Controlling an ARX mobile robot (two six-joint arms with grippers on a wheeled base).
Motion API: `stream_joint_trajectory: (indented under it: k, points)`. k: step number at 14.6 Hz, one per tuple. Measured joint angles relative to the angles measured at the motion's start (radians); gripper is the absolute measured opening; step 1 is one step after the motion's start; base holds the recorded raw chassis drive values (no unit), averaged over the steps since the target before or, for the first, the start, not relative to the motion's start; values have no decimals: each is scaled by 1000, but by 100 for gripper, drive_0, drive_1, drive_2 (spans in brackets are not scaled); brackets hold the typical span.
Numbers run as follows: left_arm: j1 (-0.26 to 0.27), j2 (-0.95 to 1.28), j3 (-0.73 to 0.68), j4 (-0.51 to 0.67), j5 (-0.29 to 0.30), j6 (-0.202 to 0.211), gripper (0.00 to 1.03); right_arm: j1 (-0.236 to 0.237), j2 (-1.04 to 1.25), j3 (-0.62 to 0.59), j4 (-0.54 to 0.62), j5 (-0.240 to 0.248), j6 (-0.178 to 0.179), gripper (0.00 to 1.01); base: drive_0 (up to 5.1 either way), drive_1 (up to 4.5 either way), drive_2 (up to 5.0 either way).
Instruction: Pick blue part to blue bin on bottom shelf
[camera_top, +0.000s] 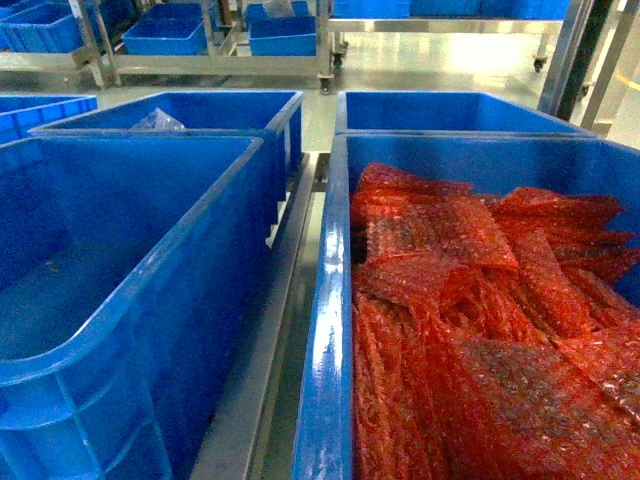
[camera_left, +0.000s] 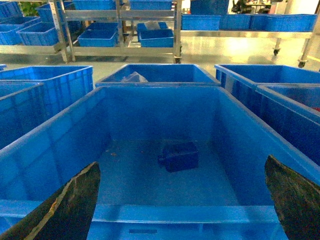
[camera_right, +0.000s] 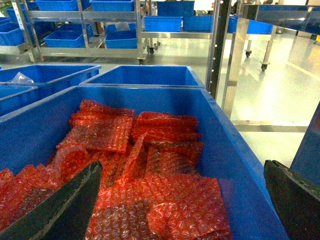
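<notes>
The blue part (camera_left: 178, 156), a small dark blue block, lies on the floor of a large blue bin (camera_left: 55, 145) in the left wrist view. My left gripper (camera_left: 182, 161) hangs open above that bin's near rim, and its dark fingers (camera_left: 70, 205) are well short of the part. My right gripper (camera_right: 182, 164) is open and holds nothing, over the near right corner of a bin of red bubble wrap (camera_right: 165, 200). The bottom shelf (camera_left: 125, 50) of a steel rack stands far back, carrying blue bins (camera_left: 99, 37). Neither gripper shows in the head view.
Large blue bins stand side by side: the left one (camera_top: 150, 260), the bubble-wrap one (camera_top: 325, 330), and two behind (camera_top: 215, 110). One back bin holds a clear plastic bag (camera_top: 157, 121). A steel post (camera_right: 235, 65) and open floor lie to the right.
</notes>
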Motion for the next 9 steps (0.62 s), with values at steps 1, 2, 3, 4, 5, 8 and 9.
stream_joint_trajectory:
  k: [1, 2, 3, 4, 5, 8, 9]
  points:
    - [0, 0, 0, 0, 0, 0, 98, 0, 0, 0, 0, 0, 0, 98, 0, 0, 0]
    - [0, 0, 0, 0, 0, 0, 98, 0, 0, 0, 0, 0, 0, 98, 0, 0, 0]
    - [0, 0, 0, 0, 0, 0, 98, 0, 0, 0, 0, 0, 0, 98, 0, 0, 0]
    - [0, 0, 0, 0, 0, 0, 98, 0, 0, 0, 0, 0, 0, 98, 0, 0, 0]
    - [0, 0, 0, 0, 0, 0, 98, 0, 0, 0, 0, 0, 0, 98, 0, 0, 0]
    - [0, 0, 0, 0, 0, 0, 98, 0, 0, 0, 0, 0, 0, 98, 0, 0, 0]
    - [0, 0, 0, 0, 0, 0, 98, 0, 0, 0, 0, 0, 0, 98, 0, 0, 0]
